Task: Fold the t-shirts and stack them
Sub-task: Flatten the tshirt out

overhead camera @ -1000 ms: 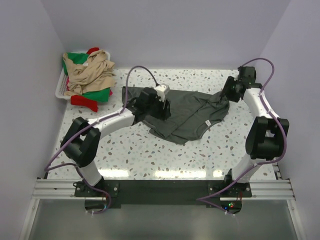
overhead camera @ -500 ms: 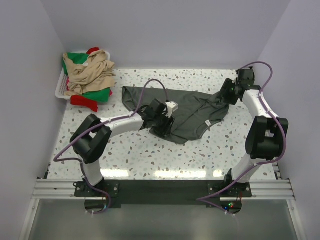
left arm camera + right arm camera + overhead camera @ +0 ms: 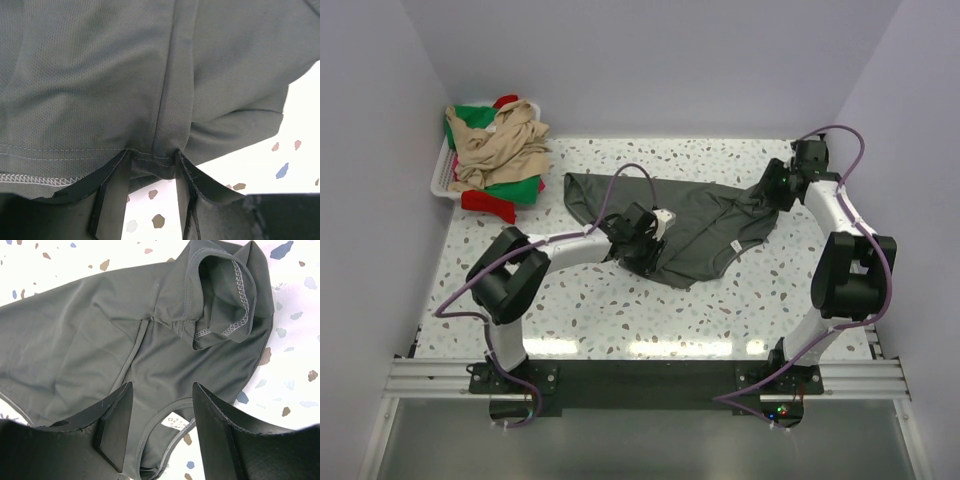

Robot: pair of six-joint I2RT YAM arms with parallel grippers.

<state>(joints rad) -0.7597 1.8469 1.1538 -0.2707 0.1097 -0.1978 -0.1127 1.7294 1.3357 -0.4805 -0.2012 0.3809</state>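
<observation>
Close by, the left gripper (image 3: 151, 156) sits low at the near edge of the dark grey t-shirt (image 3: 705, 225). Its two fingers (image 3: 116, 175) stand partway apart, one on each side of a raised fold in the stitched hem (image 3: 50, 149). The cloth fills the gap between them, but I cannot tell whether they actually pinch it.

Across the terrazzo table (image 3: 620, 310), the right gripper (image 3: 162, 385) hangs over the far right end of the same shirt. Its fingers are spread partway and hold nothing. Below it lie the collar and the small white neck label (image 3: 172, 423), with a rumpled sleeve (image 3: 225, 295) just beyond, its opening turned up.

The grey shirt lies crumpled across the middle of the table, stretching from one arm to the other. In the far left corner a white plastic basket (image 3: 440, 180) holds a heap: a beige shirt (image 3: 505, 145) on top, with a green shirt (image 3: 525, 190) and a red shirt (image 3: 488, 203) spilling out underneath it.
</observation>
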